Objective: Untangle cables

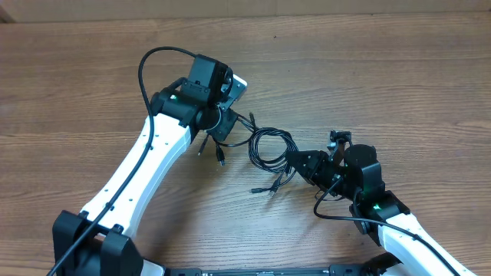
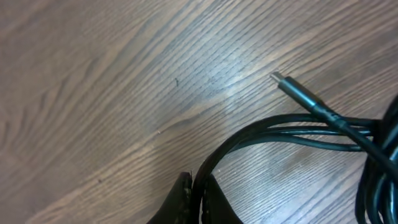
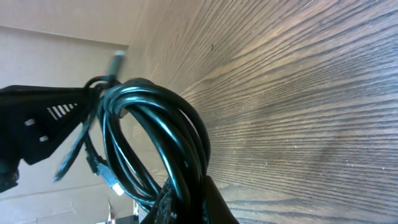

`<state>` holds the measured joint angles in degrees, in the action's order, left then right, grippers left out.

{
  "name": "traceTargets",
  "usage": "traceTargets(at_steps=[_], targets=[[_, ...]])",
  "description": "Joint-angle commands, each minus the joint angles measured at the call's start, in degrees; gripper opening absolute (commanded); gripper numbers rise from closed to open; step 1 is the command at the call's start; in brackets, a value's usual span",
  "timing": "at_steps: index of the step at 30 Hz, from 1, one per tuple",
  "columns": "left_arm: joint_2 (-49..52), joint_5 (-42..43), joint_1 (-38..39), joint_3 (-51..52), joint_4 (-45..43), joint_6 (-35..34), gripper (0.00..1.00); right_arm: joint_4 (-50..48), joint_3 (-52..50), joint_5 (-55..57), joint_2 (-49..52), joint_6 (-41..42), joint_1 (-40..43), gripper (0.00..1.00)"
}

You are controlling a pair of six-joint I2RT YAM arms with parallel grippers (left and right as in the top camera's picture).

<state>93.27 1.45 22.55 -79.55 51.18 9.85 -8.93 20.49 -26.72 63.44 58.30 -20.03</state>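
Observation:
The cables (image 1: 271,146) are thin black cords looped in a coil held up above the wooden table between my two arms. My left gripper (image 1: 229,127) is at the coil's left side, shut on a few strands (image 2: 249,134) that run out between its tips (image 2: 194,182). A silvery-tipped plug (image 2: 281,81) sticks out just beyond, above the wood. On the coil's right side, my right gripper (image 1: 296,161) is shut on a thick bunch of loops (image 3: 155,134), which rises between its jaws (image 3: 186,190). Loose plug ends trail out at the lower left (image 1: 219,158) and below the coil (image 1: 265,188).
The wooden table (image 1: 368,69) spreads all around, with its far edge along the top of the overhead view. Thicker black leads run along both arms (image 1: 146,65) (image 1: 337,217). In the right wrist view the left arm's black gripper (image 3: 37,121) shows beyond the coil.

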Motion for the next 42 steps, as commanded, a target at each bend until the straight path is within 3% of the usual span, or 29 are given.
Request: traceTargets(at_steps=[1, 8, 15, 19, 23, 32, 34, 35, 36, 37, 38, 42], targets=[[0.48, -3.82, -1.53, -1.22, 0.00, -5.14, 0.04, 0.83, 0.15, 2.25, 0.24, 0.00, 0.17, 0.04], [0.48, 8.74, -1.53, -1.22, 3.30, 2.23, 0.04, -2.12, 0.15, 2.05, 0.22, -0.24, 0.17, 0.04], [0.48, 25.09, -1.53, -1.22, 7.17, 11.65, 0.04, -15.08, 0.15, -1.79, 0.22, -4.59, 0.22, 0.04], [0.48, 32.96, -1.53, -1.22, 8.66, 17.62, 0.04, -14.84, 0.15, -0.31, 0.24, -6.12, 0.28, 0.05], [0.48, 33.31, -1.53, -1.22, 8.52, 18.05, 0.04, -14.10, 0.15, -0.33, 0.24, -6.32, 0.50, 0.05], [0.48, 22.88, -1.53, -1.22, 8.13, 16.41, 0.05, -11.85, 0.15, -0.33, 0.24, -6.05, 0.55, 0.04], [0.48, 21.07, -1.53, -1.22, 7.48, 14.78, 0.18, -10.23, 0.15, -0.37, 0.24, -5.84, 0.55, 0.04], [0.48, 20.17, -1.53, -1.22, 6.97, 13.44, 0.30, -9.18, 0.15, -0.39, 0.24, -5.81, 0.55, 0.04], [0.48, 19.34, -1.53, -1.22, 6.45, 11.98, 0.47, -8.26, 0.15, -0.37, 0.24, -5.81, 0.55, 0.04], [0.48, 18.75, -1.53, -1.22, 5.81, 10.47, 0.83, -7.28, 0.15, -0.37, 0.24, -5.81, 0.55, 0.04], [0.48, 18.45, -1.53, -1.22, 5.25, 9.22, 1.00, -6.54, 0.15, -0.39, 0.24, -5.84, 0.55, 0.04], [0.57, 18.45, -1.53, -1.22, 2.80, 4.70, 1.00, -5.42, 0.15, -0.39, 0.24, -5.84, 0.55, 0.04]])
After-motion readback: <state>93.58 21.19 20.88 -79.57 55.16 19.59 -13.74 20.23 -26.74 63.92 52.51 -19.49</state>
